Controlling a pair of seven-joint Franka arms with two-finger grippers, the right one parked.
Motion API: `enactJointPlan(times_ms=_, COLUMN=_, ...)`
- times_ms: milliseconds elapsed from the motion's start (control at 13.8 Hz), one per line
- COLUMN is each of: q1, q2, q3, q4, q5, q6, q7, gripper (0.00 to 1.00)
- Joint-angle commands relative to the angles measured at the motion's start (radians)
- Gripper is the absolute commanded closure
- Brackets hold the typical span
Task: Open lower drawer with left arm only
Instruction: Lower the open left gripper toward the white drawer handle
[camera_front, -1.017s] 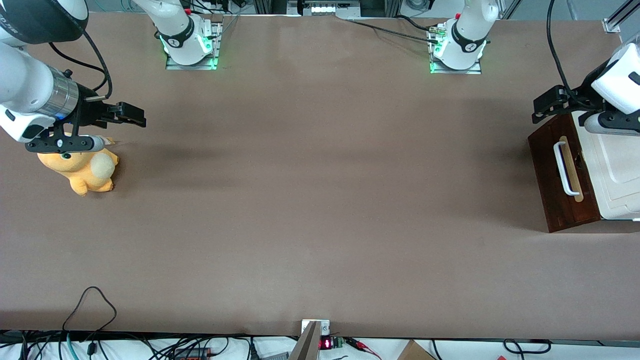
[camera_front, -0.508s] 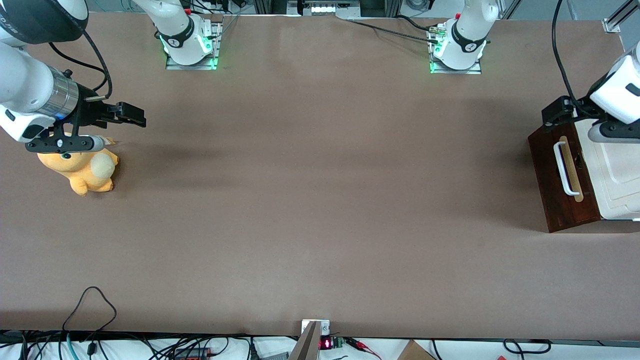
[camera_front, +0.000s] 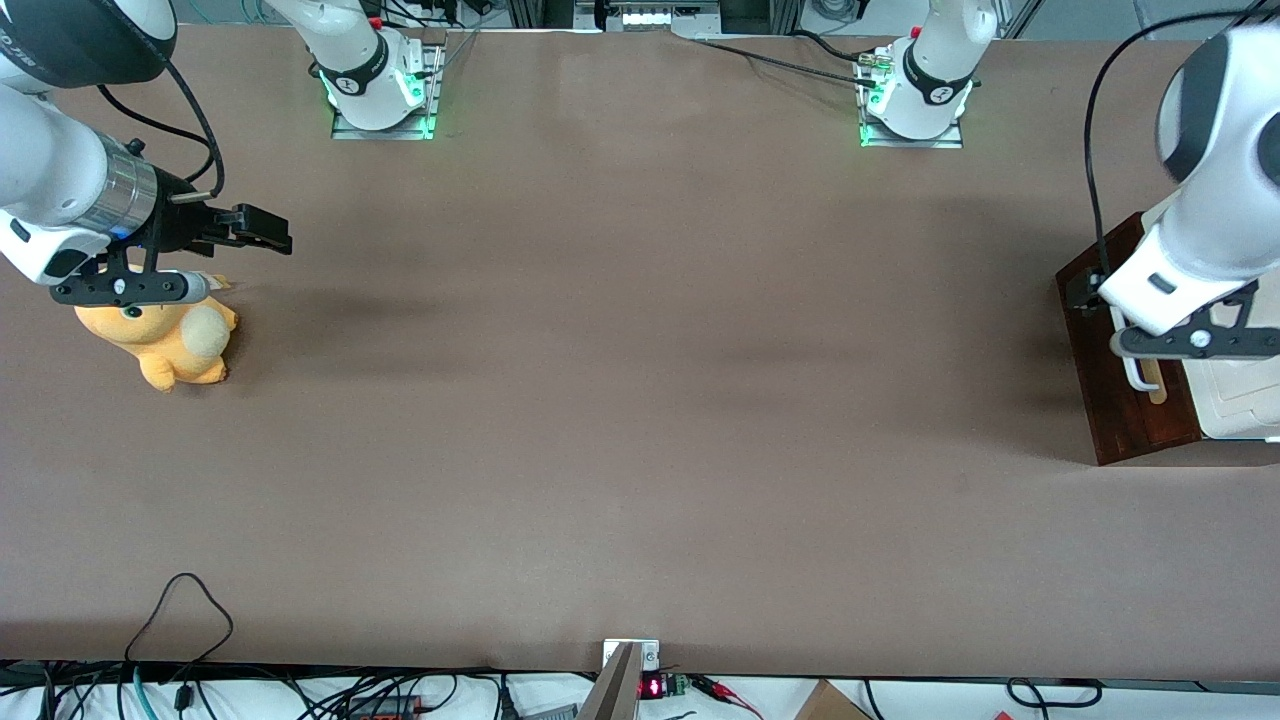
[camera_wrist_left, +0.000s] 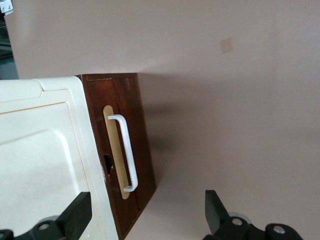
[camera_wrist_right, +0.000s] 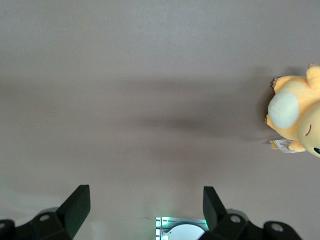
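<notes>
Scanning the front view from the parked arm's end, I see an orange plush toy (camera_front: 170, 345) lying on the brown bench (camera_front: 640, 400). At the working arm's end, the lower drawer (camera_front: 1125, 395) sits closed, its white bar handle (camera_wrist_left: 127, 152) untouched. My left arm (camera_front: 1205, 190) hangs above it, with the end effector (camera_wrist_left: 145, 215) over the drawer front, fingers (camera_wrist_left: 77, 216) spread wide apart and gripping nothing.

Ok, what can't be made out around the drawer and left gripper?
Front view: the left arm covers most of the white handle.
Front view: the cream panel runs off the picture's edge.
Left wrist view: the gripper hangs open above the lower drawer, whose inside is hidden.
</notes>
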Motion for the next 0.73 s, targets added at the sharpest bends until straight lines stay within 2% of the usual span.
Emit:
enactJointPlan(times_ms=0, q1=-0.027, q2=0.033, q3=-0.004, q4=-0.038, q5=0.098, q6=0.01, q7=-0.073, gripper=0.0)
enactJointPlan(times_ms=363, q1=-0.046, q2=0.072, q3=-0.006, q4=-0.149, q5=0.21, q6=0.027, q7=-0.135, gripper=0.04)
enactJointPlan(times_ms=508, q1=-0.046, q2=0.082, q3=-0.006, q4=-0.21, q5=0.239, q6=0.097, q7=-0.167, gripper=0.04)
enactJointPlan(times_ms=654, q1=-0.046, q2=0.097, q3=-0.004, q4=-0.279, q5=0.302, q6=0.167, q7=-0.239, gripper=0.04)
